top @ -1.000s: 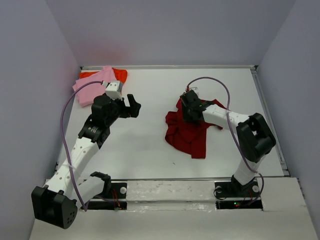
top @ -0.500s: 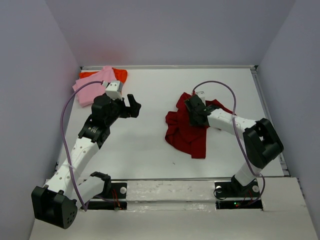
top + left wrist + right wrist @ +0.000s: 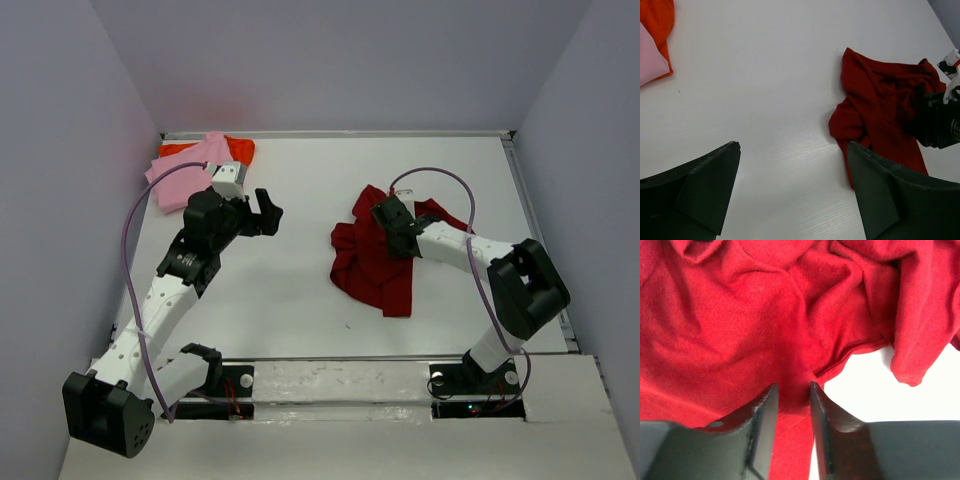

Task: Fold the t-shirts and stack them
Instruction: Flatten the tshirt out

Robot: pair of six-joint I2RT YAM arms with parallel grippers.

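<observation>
The dark red t-shirt (image 3: 368, 268) lies crumpled on the white table right of centre; it also shows in the left wrist view (image 3: 875, 95). My right gripper (image 3: 390, 220) is low on its back part, its jaws nearly closed with a fold of the red cloth (image 3: 740, 315) pinched between them (image 3: 791, 390). My left gripper (image 3: 267, 213) is open and empty above bare table (image 3: 792, 145), left of the red shirt. The light pink t-shirt (image 3: 183, 180) lies folded on the bright orange one (image 3: 240, 150) in the back left corner.
Grey walls close the table on the left, back and right. A raised rail (image 3: 540, 240) runs along the right edge. The right arm's purple cable (image 3: 440, 172) loops above the red shirt. The arm bases (image 3: 340, 385) stand at the near edge.
My right gripper has shifted a little right and toward me on the red shirt. The left arm has not moved.
</observation>
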